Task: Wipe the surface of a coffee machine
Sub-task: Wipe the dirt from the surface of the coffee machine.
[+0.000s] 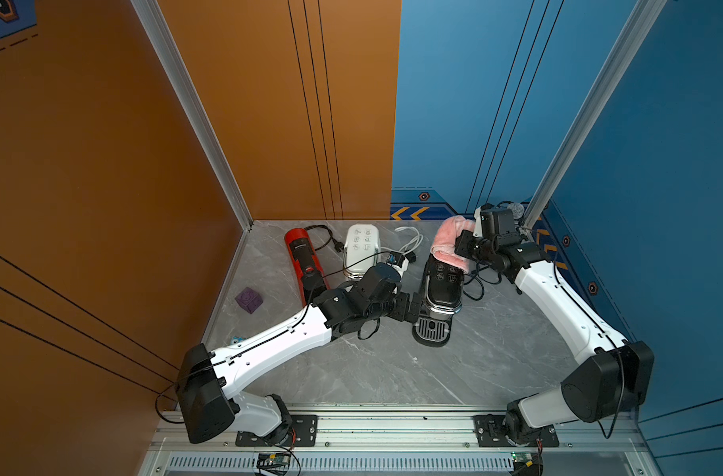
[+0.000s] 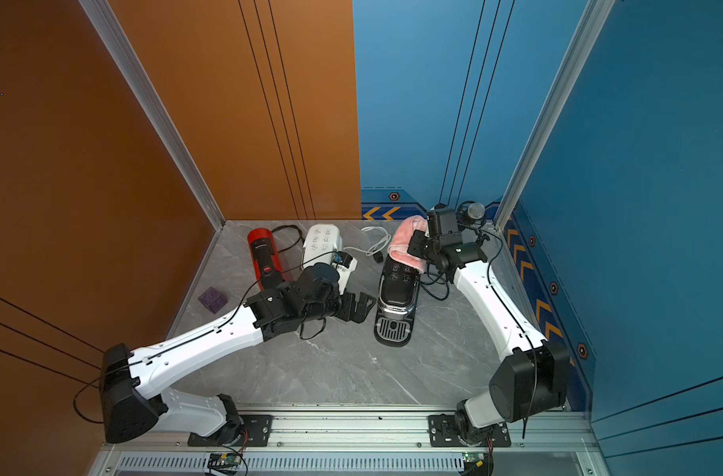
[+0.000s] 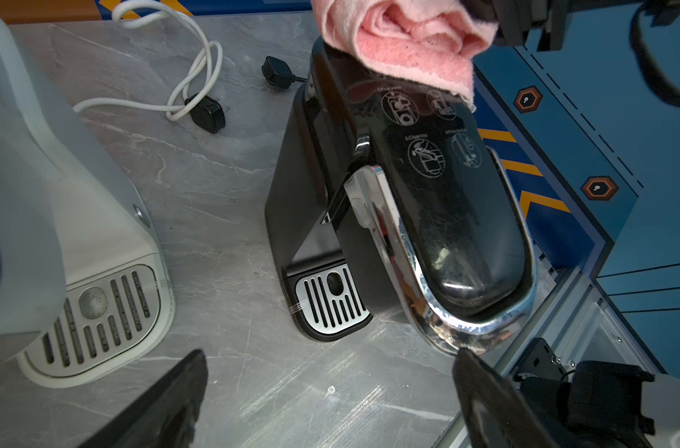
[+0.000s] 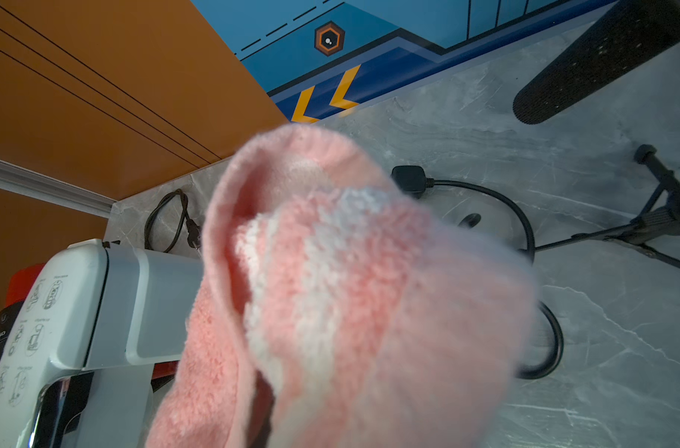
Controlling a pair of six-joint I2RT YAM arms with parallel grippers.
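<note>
The black coffee machine point(image 1: 442, 288) point(image 2: 397, 296) point(image 3: 447, 217) stands mid-table, drip tray toward the front. A folded pink cloth point(image 1: 450, 243) point(image 2: 407, 243) point(image 3: 404, 42) point(image 4: 350, 291) lies over the rear of its glossy top, above the printed icons. My right gripper point(image 1: 462, 244) point(image 2: 416, 244) is shut on the pink cloth from the right; in the right wrist view the cloth hides its fingers. My left gripper point(image 1: 414, 307) point(image 2: 357, 307) point(image 3: 330, 355) hangs wide open and holds nothing, high at the machine's left side near its front.
A white coffee machine point(image 1: 362, 247) point(image 3: 71, 232) and a red one point(image 1: 304, 259) stand at the back left. A purple cube point(image 1: 248, 300) lies near the left wall. White and black cables with plugs point(image 3: 206, 112) trail behind. A microphone point(image 1: 515, 209) on a stand fills the back right corner.
</note>
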